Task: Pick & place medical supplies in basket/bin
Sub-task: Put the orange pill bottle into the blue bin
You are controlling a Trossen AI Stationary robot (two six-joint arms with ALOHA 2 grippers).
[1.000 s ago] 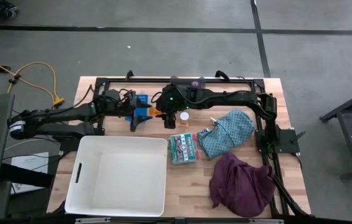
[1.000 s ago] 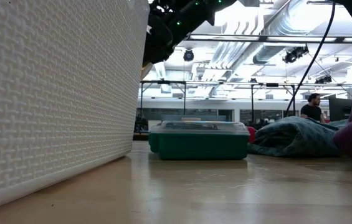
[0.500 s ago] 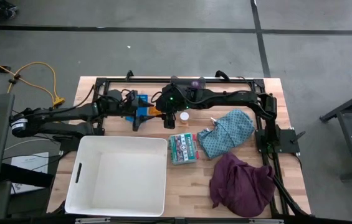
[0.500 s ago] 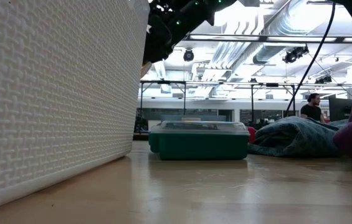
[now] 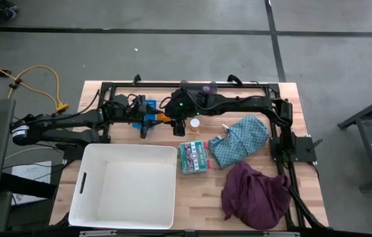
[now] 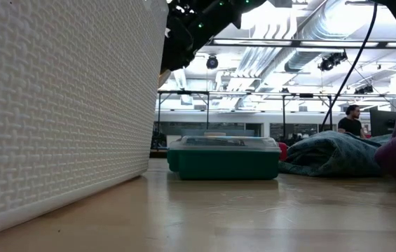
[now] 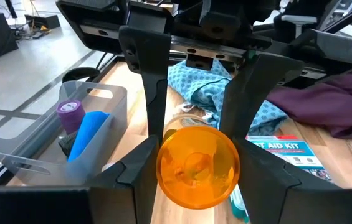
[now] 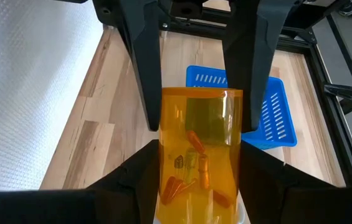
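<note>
Overhead, both dark arms meet at the table's far edge. Both grippers clamp the same translucent orange pill bottle near a blue slotted basket (image 8: 275,112). Nearby lie a teal patterned cloth (image 5: 241,139), a maroon cloth (image 5: 255,194) and a white plastic bin (image 5: 125,186).

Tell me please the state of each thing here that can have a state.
orange bottle: lying level, gripped by left end effector and right end effector together.
second orange bottle: upright, capped.
white bin: empty.
first-aid kit: lid closed.
teal cloth: crumpled.
maroon cloth: crumpled.
clear bin: holds purple roll and blue roll.
</note>
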